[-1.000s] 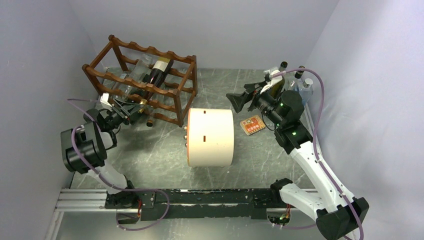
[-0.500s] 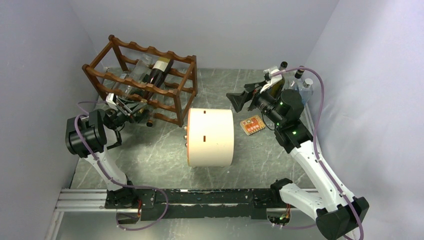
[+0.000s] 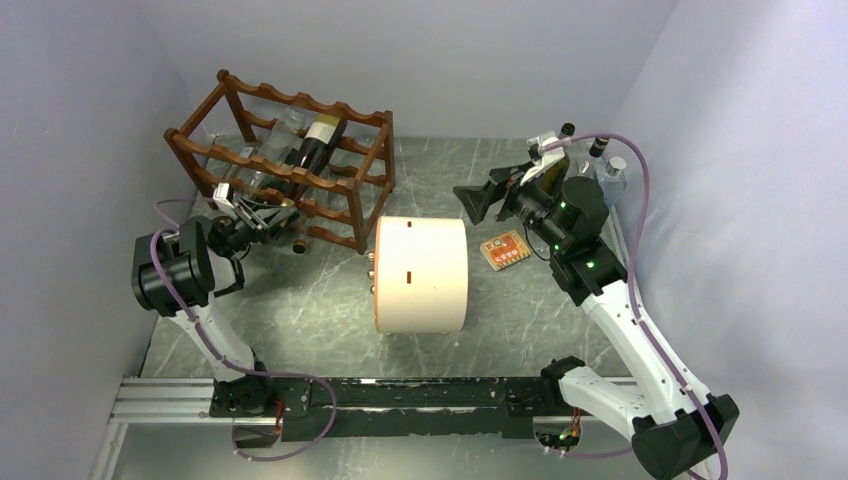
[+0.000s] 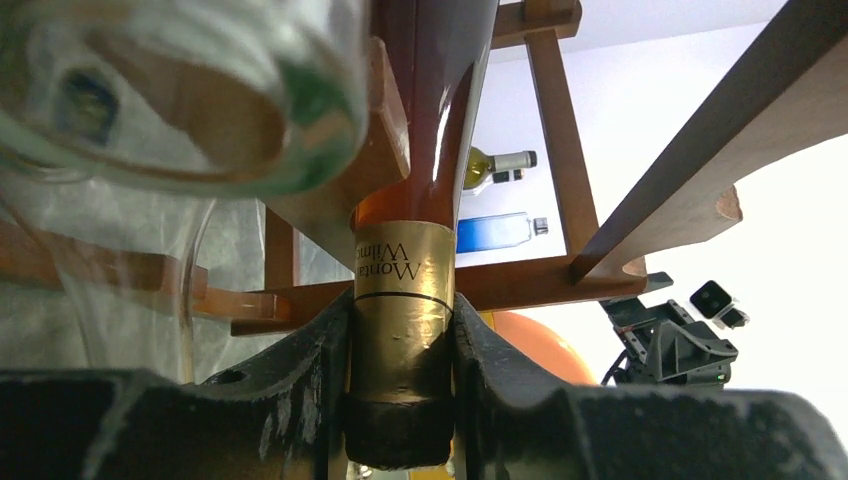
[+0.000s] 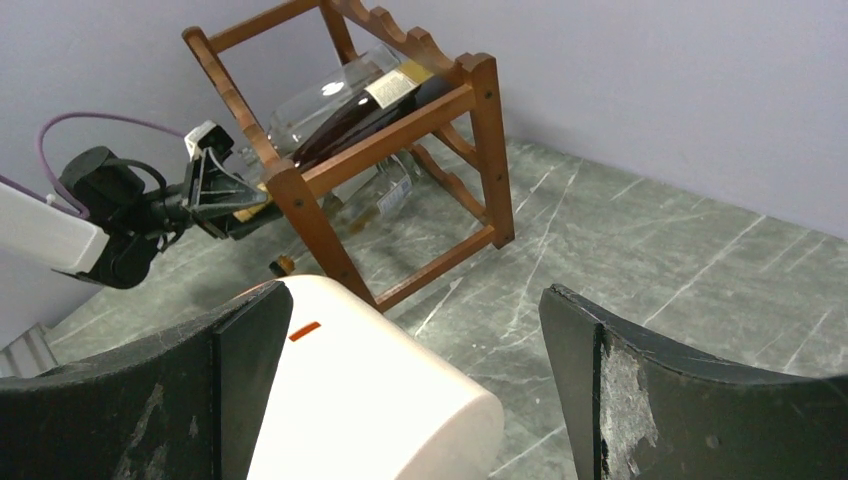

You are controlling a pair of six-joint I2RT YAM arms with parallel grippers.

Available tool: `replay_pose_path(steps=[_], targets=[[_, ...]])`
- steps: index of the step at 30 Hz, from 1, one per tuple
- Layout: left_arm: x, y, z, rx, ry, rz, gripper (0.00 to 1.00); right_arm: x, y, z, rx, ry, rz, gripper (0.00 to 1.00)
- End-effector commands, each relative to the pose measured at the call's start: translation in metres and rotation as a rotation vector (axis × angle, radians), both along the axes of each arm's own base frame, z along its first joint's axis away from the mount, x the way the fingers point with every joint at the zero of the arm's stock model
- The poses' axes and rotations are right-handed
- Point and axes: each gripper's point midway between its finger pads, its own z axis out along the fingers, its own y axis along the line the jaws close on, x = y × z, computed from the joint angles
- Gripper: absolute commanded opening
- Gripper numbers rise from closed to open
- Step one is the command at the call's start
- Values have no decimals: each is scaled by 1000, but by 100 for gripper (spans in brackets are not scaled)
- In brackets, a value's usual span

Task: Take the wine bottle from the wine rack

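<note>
Wine bottle (image 4: 404, 280) neck between left gripper (image 4: 403, 345) jaws

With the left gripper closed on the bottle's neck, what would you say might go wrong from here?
The left gripper holds the wine bottle only by its foil-wrapped neck, so the foil may slip as the weight comes off the rails. A clear bottle lies close beside it and could be dragged along. The wine rack itself might slide, as the right gripper hangs open, away from it.

foil (image 4: 403, 300) on wine bottle (image 4: 432, 110) reads "monta", "wilm".
</note>
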Motion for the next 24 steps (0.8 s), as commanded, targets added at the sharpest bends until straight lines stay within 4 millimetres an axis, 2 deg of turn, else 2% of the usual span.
replay_pose_path(steps=[1,9,17,20,24], targets=[[-18,3,45,44,-258,14,15,-8,-2,29,21,-66,0,100],[-43,3,64,57,-299,24,7,-3,10,20,36,-28,47,100],[-76,-2,72,50,-267,16,7,6,30,17,44,-2,62,100],[-88,-3,71,47,-226,24,7,5,56,14,3,-13,83,100],[-101,-9,81,81,-236,30,7,0,100,5,-78,-49,115,100]])
